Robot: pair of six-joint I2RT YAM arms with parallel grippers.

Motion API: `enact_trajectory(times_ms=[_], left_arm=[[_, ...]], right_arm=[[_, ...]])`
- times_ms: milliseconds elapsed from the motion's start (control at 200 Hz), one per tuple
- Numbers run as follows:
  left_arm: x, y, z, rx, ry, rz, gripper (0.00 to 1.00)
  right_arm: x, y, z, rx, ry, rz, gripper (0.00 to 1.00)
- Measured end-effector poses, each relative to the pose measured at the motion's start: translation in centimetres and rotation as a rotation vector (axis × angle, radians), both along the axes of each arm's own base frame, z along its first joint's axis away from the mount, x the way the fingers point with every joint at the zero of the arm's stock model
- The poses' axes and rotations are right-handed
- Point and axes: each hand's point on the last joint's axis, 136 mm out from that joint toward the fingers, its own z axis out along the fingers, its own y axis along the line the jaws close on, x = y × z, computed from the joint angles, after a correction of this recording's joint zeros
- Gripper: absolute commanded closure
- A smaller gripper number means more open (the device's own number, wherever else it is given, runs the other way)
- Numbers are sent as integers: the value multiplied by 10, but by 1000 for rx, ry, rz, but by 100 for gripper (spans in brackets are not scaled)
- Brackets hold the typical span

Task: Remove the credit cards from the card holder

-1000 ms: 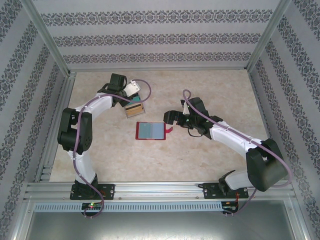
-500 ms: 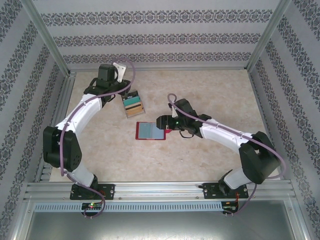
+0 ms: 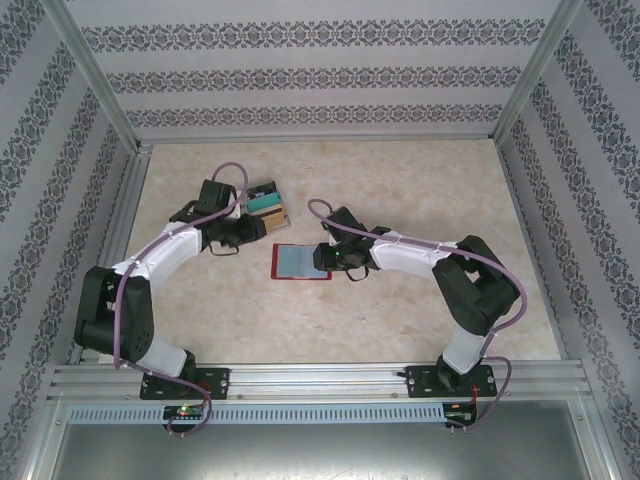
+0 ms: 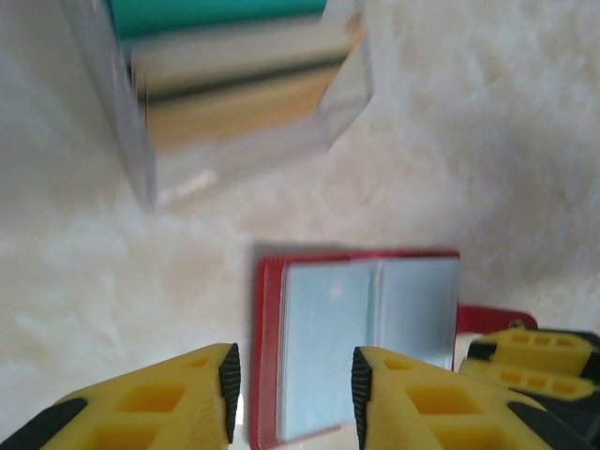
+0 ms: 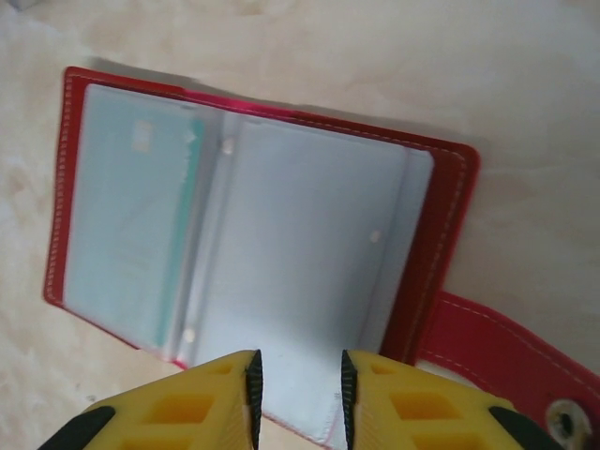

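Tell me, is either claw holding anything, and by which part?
Cannot be told. The right gripper straddles a clear sleeve edge of the card holder; the left gripper hangs at its other end, jaws apart.

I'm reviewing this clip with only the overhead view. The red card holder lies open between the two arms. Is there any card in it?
Observer: Yes. In the right wrist view a teal card sits inside a clear sleeve on one page of the card holder.
Operator: Has the right arm got hold of anything?
Observer: The right gripper straddles the near edge of a sleeve, with a narrow gap between its jaws. I cannot tell whether it pinches the sleeve.
Operator: And the left one?
Observer: The left wrist view shows the left gripper with its jaws apart and nothing between them. It is over the holder's end opposite the closing tab.
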Motion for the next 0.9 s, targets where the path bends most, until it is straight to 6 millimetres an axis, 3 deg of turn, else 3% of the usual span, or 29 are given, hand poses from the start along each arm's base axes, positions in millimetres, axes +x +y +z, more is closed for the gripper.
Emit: enact_trajectory(times_ms=[165,315,435,630,899], left_arm=[[-29,-21,-24,-60,110,0,62],[-32,-43,-25,-107,119,-26,65],[-34,-54,-38,-117,156,-39,66],[-39,-60,-59,-108,217,-45,68],[-35,-56,-65,-70,215,-26,69]], right_arm=[[1,-3,-6,-23,4,-13,66],[-1,-6,-21,-47,33,-13,66],[0,-5,-22,-50,33,-16,68],[0,-5,-23,-50,35,-19,71],[0,-5,-23,-45,40,-31,73]])
